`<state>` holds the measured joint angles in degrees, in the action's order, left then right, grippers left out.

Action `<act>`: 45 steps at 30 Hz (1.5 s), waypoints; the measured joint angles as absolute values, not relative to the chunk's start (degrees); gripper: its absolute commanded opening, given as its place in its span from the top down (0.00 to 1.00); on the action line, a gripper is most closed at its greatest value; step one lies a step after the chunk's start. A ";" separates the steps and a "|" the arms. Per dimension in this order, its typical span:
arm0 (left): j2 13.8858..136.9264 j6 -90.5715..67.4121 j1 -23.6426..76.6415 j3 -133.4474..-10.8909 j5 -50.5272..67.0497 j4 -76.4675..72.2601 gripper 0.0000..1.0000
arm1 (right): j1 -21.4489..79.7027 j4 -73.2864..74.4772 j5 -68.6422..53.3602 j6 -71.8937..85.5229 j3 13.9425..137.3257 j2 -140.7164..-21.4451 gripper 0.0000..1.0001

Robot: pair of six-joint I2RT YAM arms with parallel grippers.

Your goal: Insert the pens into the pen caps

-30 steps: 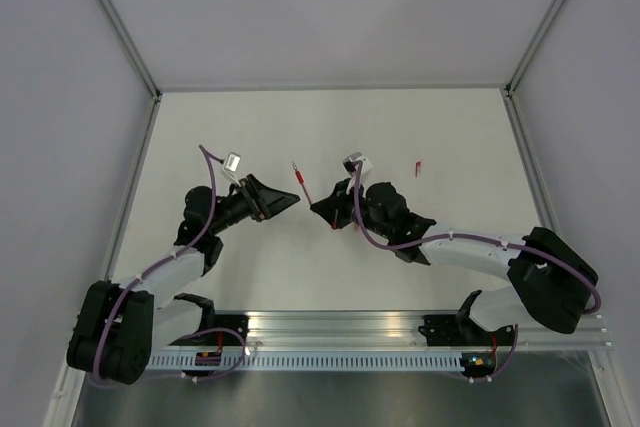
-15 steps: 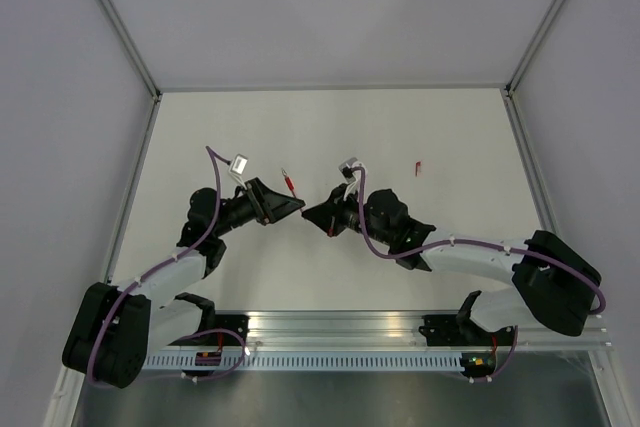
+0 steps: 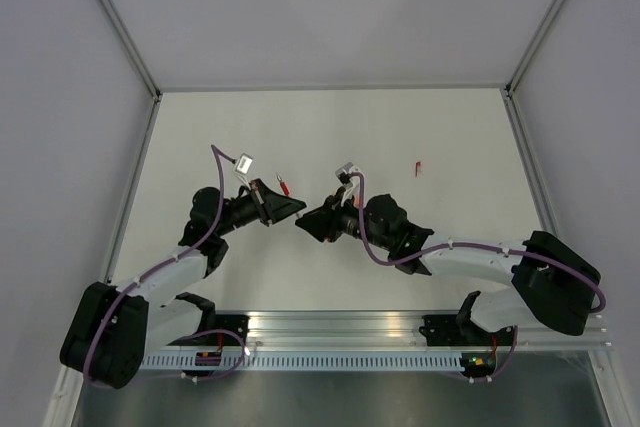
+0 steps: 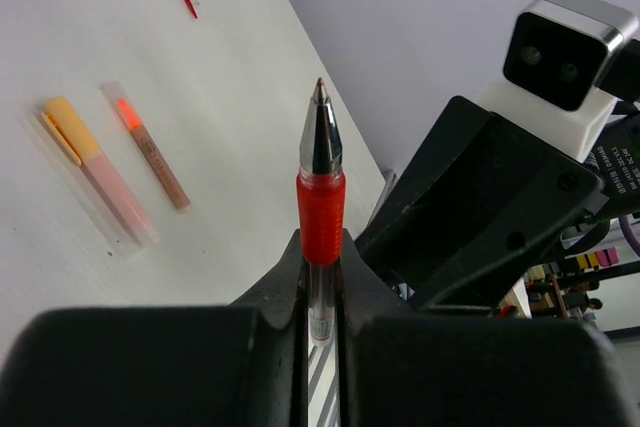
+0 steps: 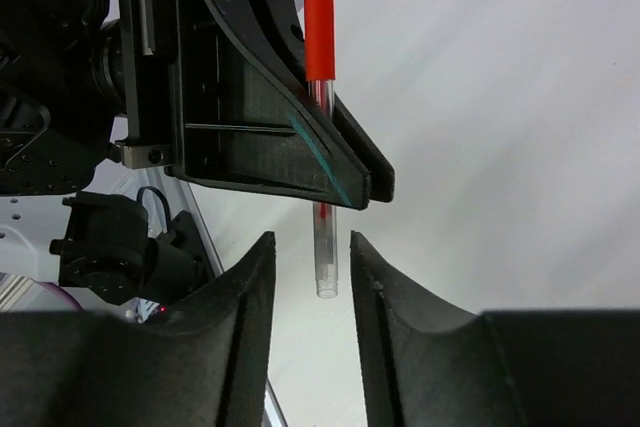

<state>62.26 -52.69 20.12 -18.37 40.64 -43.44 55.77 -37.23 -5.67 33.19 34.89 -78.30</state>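
The white worktop [image 3: 330, 127] sits boxed in by pale grey walls, and the two arms meet nose to nose over its middle. The left claw [image 4: 320, 247] is clenched on a red pen [image 4: 320, 192], gripping the clear barrel just below the red grip sleeve, with the metal tip pointing outward and clear of the fingers. The right claw [image 5: 310, 239] is released: its jaws stand apart on either side of the pen's rear end, with a gap visible on both sides. A small red cap [image 3: 418, 168] lies alone on the worktop, well apart toward the far right. The left wrist view also shows an orange-capped pen [image 4: 90, 172] and a slimmer orange pen [image 4: 150, 152] lying side by side on the surface. The step in hand appears to be handing the red pen over from the right claw, with the pen resting solely in the left claw. The next move likely calls for the right claw to draw back off the barrel without nudging it, then close again while still beside the pen.
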 measured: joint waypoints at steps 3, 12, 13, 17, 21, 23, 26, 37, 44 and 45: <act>62.06 -52.05 20.12 -18.90 40.66 -41.80 0.98 | 55.79 -36.16 -6.76 31.90 35.16 -78.06 0.48; 61.84 -44.71 23.33 -24.97 44.18 -33.58 0.98 | 55.79 -29.36 -4.12 25.36 35.31 -64.64 0.50; 61.87 -43.27 24.82 -25.91 44.14 -31.79 0.98 | 55.83 -29.39 -3.36 24.84 35.31 -63.42 0.50; 62.08 -38.72 29.80 -28.99 44.21 -27.49 0.98 | 55.90 -29.06 -0.84 23.51 35.29 -62.22 0.50; 63.48 -36.14 32.58 -30.61 44.27 -25.52 0.98 | 55.94 -28.27 0.99 23.00 35.00 -62.46 0.51; 64.12 -35.22 33.91 -30.98 44.12 -24.62 0.98 | 55.92 -28.03 1.91 22.68 34.98 -62.63 0.52; 64.58 -34.22 34.94 -31.20 44.18 -23.49 0.98 | 56.05 -27.97 3.49 22.28 34.94 -62.65 0.56; 64.62 -33.04 36.62 -31.57 44.42 -22.37 0.98 | 56.45 -28.32 5.15 22.20 34.50 -62.67 0.89; 64.73 -31.57 36.84 -31.81 43.79 -22.37 0.63 | 56.53 -28.71 5.39 23.55 34.50 -62.72 1.00; 64.77 -31.64 36.95 -31.97 43.88 -22.31 0.61 | 56.51 -28.69 5.91 23.51 34.39 -62.67 1.00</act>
<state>64.77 -31.64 36.95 -31.97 43.88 -22.31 56.51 -28.69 5.91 23.51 34.39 -62.67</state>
